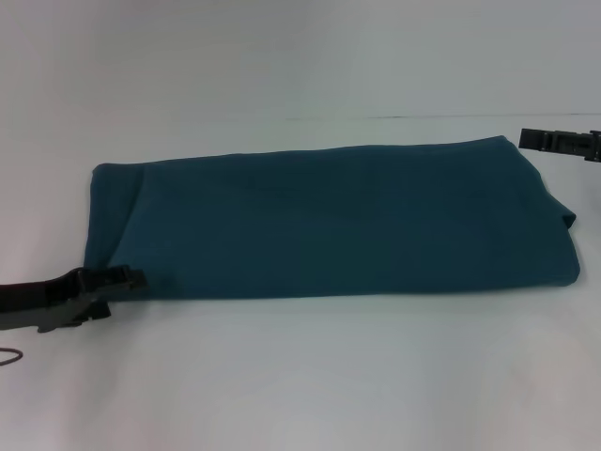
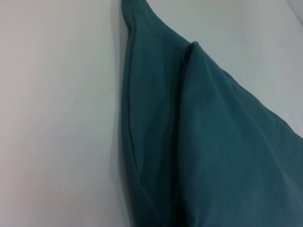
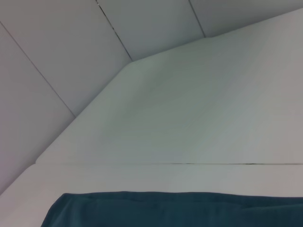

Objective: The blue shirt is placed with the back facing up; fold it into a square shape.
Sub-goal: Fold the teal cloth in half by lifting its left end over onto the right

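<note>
Both arms run off the head view's edges: the left gripper point(image 1: 131, 278) pokes in from 8 o'clock with its arm chopped at the frame, and the right gripper point(image 1: 526, 139) peeks in at 2 o'clock, mostly out of frame. Can't tell how either one's fingers stand. Neither wrist view shows its own fingers at all. The blue shirt point(image 1: 329, 221) is folded over, so the under layers are hidden. The left wrist view cuts the shirt off at 5 o'clock, and the right wrist view only catches a strip at 6 o'clock.
</note>
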You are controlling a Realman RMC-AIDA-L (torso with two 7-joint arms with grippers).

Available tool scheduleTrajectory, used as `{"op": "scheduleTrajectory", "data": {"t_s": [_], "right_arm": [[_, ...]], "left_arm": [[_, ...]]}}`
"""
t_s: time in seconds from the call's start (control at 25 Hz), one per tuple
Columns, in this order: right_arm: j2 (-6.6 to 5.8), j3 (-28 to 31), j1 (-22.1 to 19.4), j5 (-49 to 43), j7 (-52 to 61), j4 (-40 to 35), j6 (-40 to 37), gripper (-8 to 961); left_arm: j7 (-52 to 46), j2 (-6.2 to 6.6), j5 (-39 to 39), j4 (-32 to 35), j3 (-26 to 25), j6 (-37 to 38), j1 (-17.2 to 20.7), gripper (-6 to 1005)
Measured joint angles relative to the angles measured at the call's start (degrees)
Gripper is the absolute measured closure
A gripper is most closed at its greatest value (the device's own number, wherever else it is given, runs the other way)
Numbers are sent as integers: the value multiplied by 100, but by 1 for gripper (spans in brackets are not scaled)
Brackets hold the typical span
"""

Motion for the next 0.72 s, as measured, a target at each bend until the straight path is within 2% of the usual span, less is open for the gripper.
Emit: {"op": "scheduleTrajectory", "data": {"t_s": [0.72], "right_arm": [[0,27,-48,12,15,-29,8,34]], "left_arm": [[-13,73,6,-150,179,-396,-216,133]]}}
